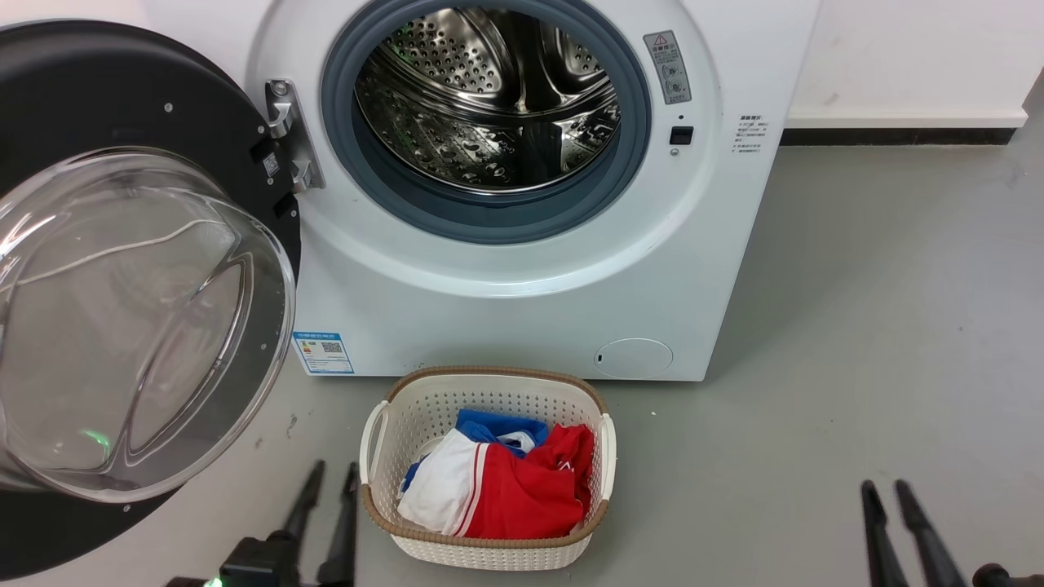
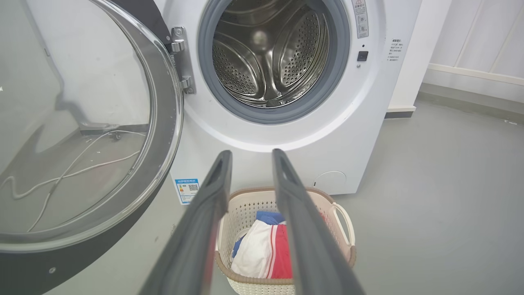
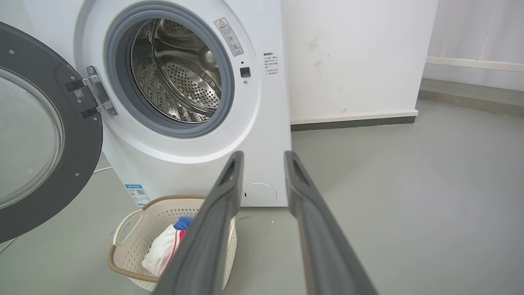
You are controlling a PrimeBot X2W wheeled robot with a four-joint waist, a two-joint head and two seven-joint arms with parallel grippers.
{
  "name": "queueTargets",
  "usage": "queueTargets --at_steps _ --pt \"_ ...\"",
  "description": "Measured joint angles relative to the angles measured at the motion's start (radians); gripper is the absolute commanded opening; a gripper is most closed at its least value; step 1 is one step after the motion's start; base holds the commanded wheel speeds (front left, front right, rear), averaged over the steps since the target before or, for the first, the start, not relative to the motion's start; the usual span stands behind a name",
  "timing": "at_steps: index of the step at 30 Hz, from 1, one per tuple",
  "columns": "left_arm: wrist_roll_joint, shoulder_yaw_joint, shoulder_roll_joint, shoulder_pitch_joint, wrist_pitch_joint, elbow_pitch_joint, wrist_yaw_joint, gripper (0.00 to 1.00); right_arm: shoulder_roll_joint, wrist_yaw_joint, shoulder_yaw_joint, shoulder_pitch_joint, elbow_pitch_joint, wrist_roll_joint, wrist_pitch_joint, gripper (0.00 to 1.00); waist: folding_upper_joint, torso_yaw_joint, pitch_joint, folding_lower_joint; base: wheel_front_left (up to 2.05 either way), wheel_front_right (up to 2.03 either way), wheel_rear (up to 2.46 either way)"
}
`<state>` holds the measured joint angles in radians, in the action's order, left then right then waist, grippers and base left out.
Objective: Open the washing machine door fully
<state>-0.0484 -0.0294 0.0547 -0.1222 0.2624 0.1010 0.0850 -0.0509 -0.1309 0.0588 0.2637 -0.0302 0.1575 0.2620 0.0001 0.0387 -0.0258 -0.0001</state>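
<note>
The white washing machine [image 1: 522, 310] stands before me with its steel drum [image 1: 489, 98] exposed. Its round black washing machine door [image 1: 73, 90] with the bulging glass bowl [image 1: 139, 326] hangs swung out to the left on its hinge [image 1: 289, 134]. The door [image 2: 159, 135] also fills the left of the left wrist view, and stands at the left as the door [image 3: 82, 135] in the right wrist view. My left gripper [image 1: 333, 470] is open low beside the basket, holding nothing. My right gripper [image 1: 885, 487] is open at the lower right, well clear of the machine.
A white laundry basket [image 1: 408, 399] with red, white and blue clothes [image 1: 506, 481] sits on the grey floor in front of the machine. A white wall with a dark skirting [image 1: 897, 134] runs behind on the right. Open floor lies to the right.
</note>
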Motion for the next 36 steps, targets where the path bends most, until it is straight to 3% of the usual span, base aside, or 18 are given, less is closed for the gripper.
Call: queueTargets --at_steps 5,19,36 --pt "-0.002 0.000 -0.003 -0.017 -0.006 0.040 0.000 0.00 0.000 0.000 -0.003 0.002 0.037 0.001 -0.003 0.00 0.0000 0.000 0.000 0.0000 0.00 0.00 0.00" --pt "-0.299 0.026 -0.004 0.012 -0.079 0.065 0.005 0.00 -0.008 0.000 -0.014 -0.052 0.085 0.296 -0.055 0.00 0.0000 -0.005 0.004 0.0000 0.00 0.00 0.00" --pt "-0.588 0.052 -0.004 0.060 -0.147 0.084 0.013 0.00 -0.019 0.000 -0.018 -0.121 0.127 0.576 -0.114 0.00 0.0000 -0.010 0.007 0.0001 0.00 0.00 0.00"
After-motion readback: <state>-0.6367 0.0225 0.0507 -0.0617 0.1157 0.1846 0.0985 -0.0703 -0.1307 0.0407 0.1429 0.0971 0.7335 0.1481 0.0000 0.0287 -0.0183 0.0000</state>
